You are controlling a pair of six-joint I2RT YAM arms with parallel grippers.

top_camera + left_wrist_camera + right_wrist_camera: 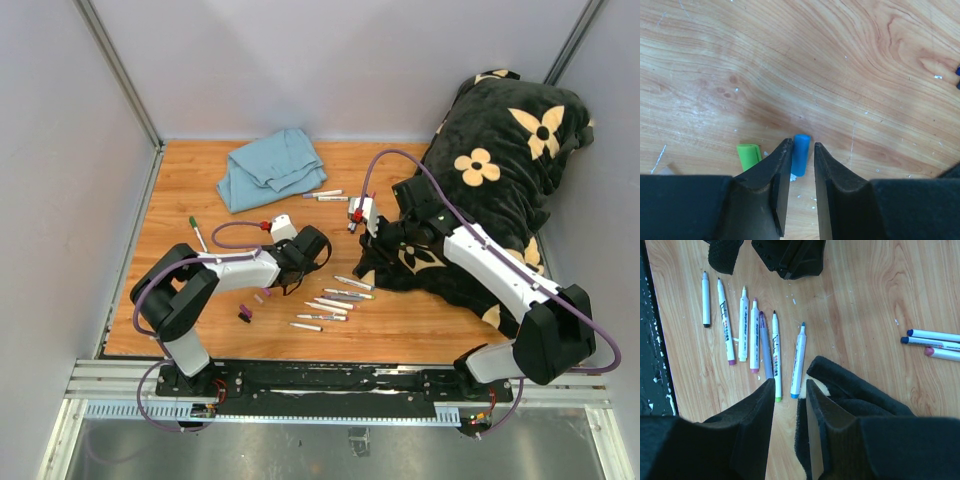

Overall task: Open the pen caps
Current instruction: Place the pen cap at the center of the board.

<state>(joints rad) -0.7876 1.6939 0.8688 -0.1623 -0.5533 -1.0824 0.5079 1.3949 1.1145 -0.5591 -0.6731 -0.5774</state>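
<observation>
Left gripper — jaws narrowly parted, blue cap lying loose on the table between the tips, green cap just beside. Right gripper — jaws narrow, empty, over uncapped markers. Caps judged light, stiff, slick, prone to roll; pinch mid-length.

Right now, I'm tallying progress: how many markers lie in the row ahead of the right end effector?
7, side by side, left to right: black-ended marker, pink-ended, yellow-tipped, pink-tipped, purple, green-ended, blue-ended beside the dark pillow. More may be hidden nearer the camera.
</observation>
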